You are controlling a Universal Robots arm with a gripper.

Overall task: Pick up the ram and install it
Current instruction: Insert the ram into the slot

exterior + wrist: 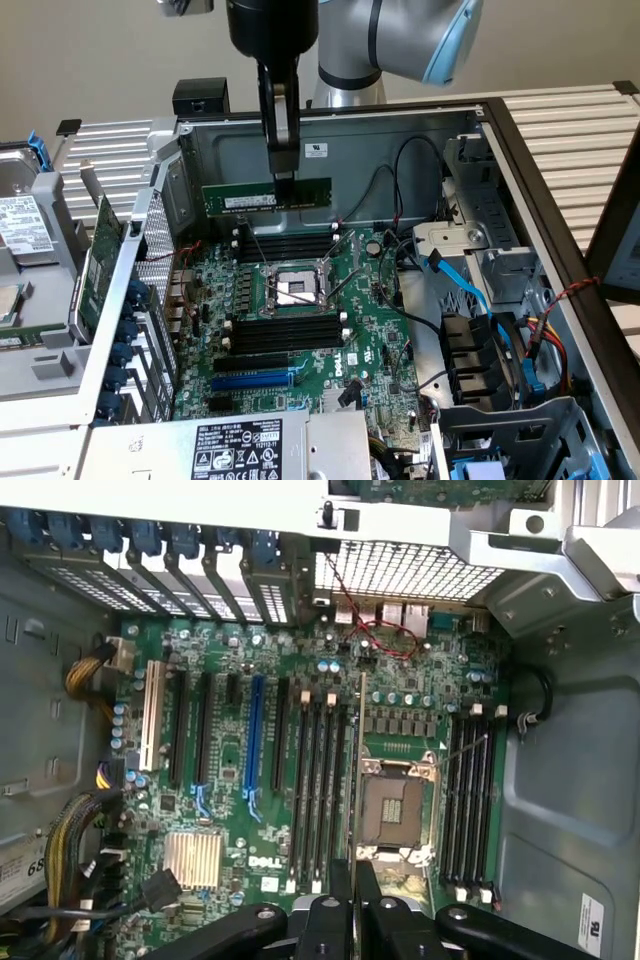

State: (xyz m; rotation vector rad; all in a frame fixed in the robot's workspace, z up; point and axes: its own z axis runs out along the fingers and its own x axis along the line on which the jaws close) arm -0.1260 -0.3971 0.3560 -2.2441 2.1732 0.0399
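We read "DELL" in white letters on the large green motherboard. We cannot read the white label on the narrow green ram stick, nor the black-and-white sticker.

My gripper clamps the ram, seen edge-on. It hangs over the motherboard, near the CPU socket and memory slots.

A plain beige wall is just sitting flat at the back under soft, even light, and a pale grey slatted metal tabletop is stretching out below it, its ridges catching the light on both the exterior view's left and right.
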